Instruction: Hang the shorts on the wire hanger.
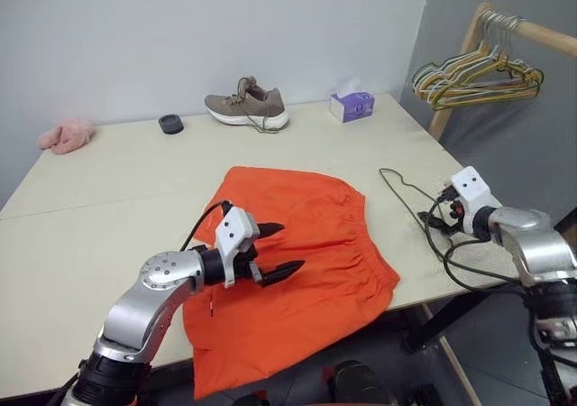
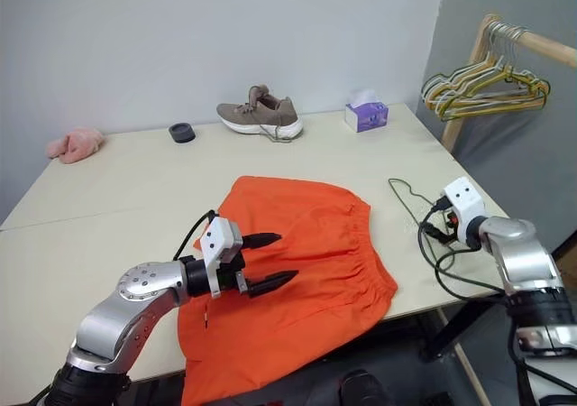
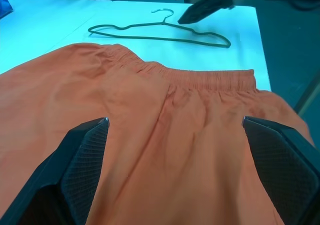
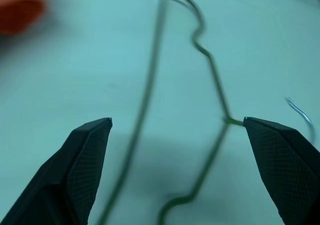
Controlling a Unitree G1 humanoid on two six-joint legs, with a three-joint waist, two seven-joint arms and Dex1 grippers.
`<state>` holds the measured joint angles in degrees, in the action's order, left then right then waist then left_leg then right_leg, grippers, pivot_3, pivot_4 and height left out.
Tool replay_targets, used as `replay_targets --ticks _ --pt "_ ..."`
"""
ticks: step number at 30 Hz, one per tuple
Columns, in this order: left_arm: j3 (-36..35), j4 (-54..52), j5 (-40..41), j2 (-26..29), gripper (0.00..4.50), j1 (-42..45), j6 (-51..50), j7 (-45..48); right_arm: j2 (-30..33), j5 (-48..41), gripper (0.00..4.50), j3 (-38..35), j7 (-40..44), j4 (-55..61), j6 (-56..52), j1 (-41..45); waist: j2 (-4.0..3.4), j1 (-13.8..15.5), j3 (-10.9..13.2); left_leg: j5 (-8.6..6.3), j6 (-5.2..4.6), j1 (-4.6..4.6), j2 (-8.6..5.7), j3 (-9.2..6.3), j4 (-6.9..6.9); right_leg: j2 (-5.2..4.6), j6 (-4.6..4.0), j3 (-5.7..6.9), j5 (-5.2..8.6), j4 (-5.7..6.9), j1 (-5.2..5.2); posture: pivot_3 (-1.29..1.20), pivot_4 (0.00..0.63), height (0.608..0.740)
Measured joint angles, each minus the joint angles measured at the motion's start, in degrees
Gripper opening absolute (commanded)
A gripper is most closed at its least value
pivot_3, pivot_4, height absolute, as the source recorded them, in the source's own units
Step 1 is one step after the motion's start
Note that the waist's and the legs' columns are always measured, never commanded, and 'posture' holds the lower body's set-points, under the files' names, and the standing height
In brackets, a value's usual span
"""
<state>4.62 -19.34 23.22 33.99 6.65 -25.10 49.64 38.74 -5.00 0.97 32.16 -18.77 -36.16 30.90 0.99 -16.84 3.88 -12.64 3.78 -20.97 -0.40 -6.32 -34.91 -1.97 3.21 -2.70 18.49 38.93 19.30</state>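
**Tabletop holdings: shorts, hanger, sundries**

Item 1. The shorts point(image 1: 297, 271), bright orange, gathered elastic waistband. Spread flat near the front edge of the tabletop point(image 1: 108, 198), waistband toward the robot's right, one lower part draped over the front edge.

Item 2. The wire hanger point(image 3: 160, 30), thin and dark, triangular with a curved hook. Lies flat on the tabletop just beside the waistband of the shorts, on the right, apart from the fabric (bare tabletop shows between the two in the left wrist view).

Item 3. The left gripper point(image 1: 276, 250). Hovers over the middle of the shorts, pointing toward the right; jaws wide open, holding nothing.

Item 4. The right gripper point(image 4: 177, 127). Sits at the right edge of the tabletop, directly over the hanger; jaws spread wide with the wire lying between them, nothing gripped. One fingertip is very close to the neck of the hanger (contact cannot be judged).

Item 5. Sundries along the far side of the tabletop: a brown shoe point(image 1: 248, 105) with a white sole, a purple tissue box point(image 1: 352, 106), a small black round object point(image 1: 170, 124), and a pink cloth point(image 1: 66, 135) at the far left corner.

Item 6. A wooden rack point(image 1: 541, 34) beyond the right corner, carrying a bunch of yellow-green and tan hangers point(image 1: 478, 77).
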Motion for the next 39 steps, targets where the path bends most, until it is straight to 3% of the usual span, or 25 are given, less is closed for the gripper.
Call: replay_targets --ticks 7,9,12,21,28,32,39 --pt "0.08 3.27 -1.64 0.1 4.5 -1.0 4.57 2.09 -2.91 2.24 4.48 0.48 -2.78 -16.94 0.8 7.24 -0.02 -0.74 -0.01 0.0 0.0 0.0 -0.01 0.01 0.0 0.0 0.01 0.0 0.0 0.0 -0.02 -0.3 0.0 0.74" --pt "0.2 3.89 -2.04 0.11 4.5 -1.64 5.74 2.44 -3.75 2.53 4.11 0.97 -1.92 -22.11 1.62 9.77 -0.04 -0.98 -0.01 0.0 -0.01 0.02 0.0 0.03 -0.01 0.0 0.01 -0.02 -0.01 0.02 -0.02 -0.3 0.0 0.74" --pt "0.31 4.34 -2.58 0.06 4.5 -1.82 7.04 2.7 -4.38 3.16 3.24 1.39 -0.71 -29.42 2.25 14.0 -0.05 -1.23 -0.04 0.01 -0.02 0.08 0.0 0.0 -0.03 0.0 0.05 0.0 -0.04 0.02 -0.1 -0.29 0.0 0.74" --pt "0.75 4.51 -3.29 -0.12 4.5 -1.77 7.78 2.27 -6.4 3.18 0.01 -1.83 -2.4 -44.66 1.8 21.3 0.34 -0.87 -0.83 0.02 -0.03 0.13 -0.01 -0.08 -0.1 0.01 0.11 0.06 -0.08 0.0 -0.24 -0.28 0.0 0.74" --pt "0.72 3.9 -3.27 -0.13 4.5 -1.83 6.5 0.9 -8.38 2.6 0.01 -4.48 -6.49 -46.37 3.01 22.34 0.43 -0.88 -1.14 0.04 -0.06 0.14 -0.01 -0.05 -0.12 0.02 0.18 0.0 -0.13 0.0 -0.24 -0.28 0.0 0.74" --pt "0.59 4.37 -3.55 -0.58 4.5 -1.39 5.89 -1.01 -8.48 3.36 0.01 -3.93 -6.32 -44.05 6.04 22.29 0.03 -0.98 -0.91 0.04 -0.07 0.09 -0.02 -0.01 -0.11 0.02 0.18 -0.04 -0.13 0.0 -0.16 -0.29 0.0 0.74" --pt "-1.76 10.32 -5.02 -1.83 4.5 3.97 5.86 -5.42 -6.51 6.63 0.01 0.75 -2.11 -23.06 15.27 18.97 -0.37 -0.81 -0.73 0.04 -0.06 -0.01 -0.01 -0.05 -0.03 0.02 0.16 -0.01 -0.1 -0.04 -0.04 -0.3 0.0 0.74"
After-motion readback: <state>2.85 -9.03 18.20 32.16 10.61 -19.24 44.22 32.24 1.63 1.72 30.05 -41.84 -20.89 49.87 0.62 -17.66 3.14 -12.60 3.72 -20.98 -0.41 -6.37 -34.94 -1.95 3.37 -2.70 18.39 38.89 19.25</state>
